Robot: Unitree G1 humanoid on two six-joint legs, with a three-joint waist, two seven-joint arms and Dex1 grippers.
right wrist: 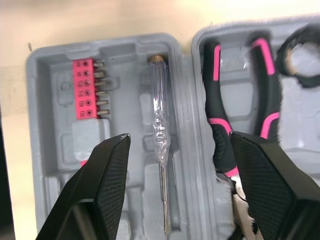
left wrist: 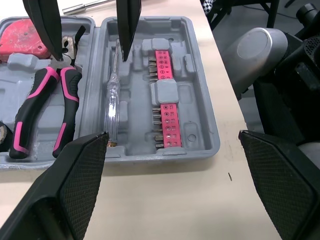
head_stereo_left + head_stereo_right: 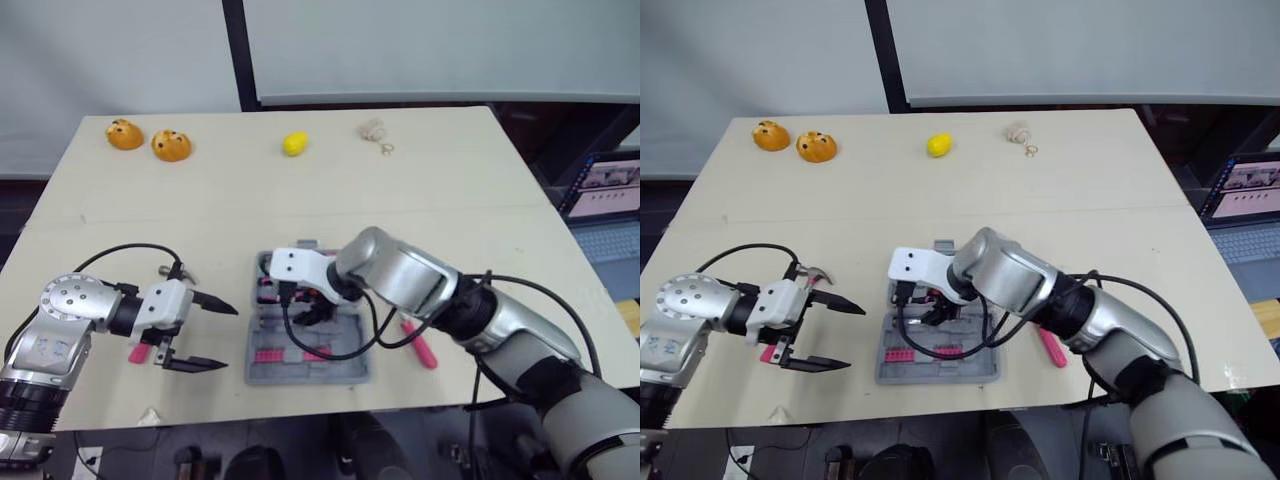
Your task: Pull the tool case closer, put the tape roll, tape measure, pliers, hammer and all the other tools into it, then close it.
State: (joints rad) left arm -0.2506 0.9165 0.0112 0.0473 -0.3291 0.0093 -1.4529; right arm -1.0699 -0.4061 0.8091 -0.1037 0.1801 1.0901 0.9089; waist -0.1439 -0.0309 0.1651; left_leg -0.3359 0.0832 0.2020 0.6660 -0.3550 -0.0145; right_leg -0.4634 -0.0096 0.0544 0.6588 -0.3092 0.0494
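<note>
Right gripper (image 1: 179, 136) hovering over open tool case (image 3: 300, 377), fingers spread, holding nothing; pliers (image 1: 219, 132) lying inside. Left gripper (image 3: 230, 338) waiting at case's 9 o'clock, fingers apart.

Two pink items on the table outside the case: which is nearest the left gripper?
The pink piece beside the left gripper, left of the tool case. The other pink tool lies right of the case, much farther off.

Orange toys (image 3: 125, 134), yellow lemon (image 3: 294, 144), laptop (image 3: 610, 195)
</note>
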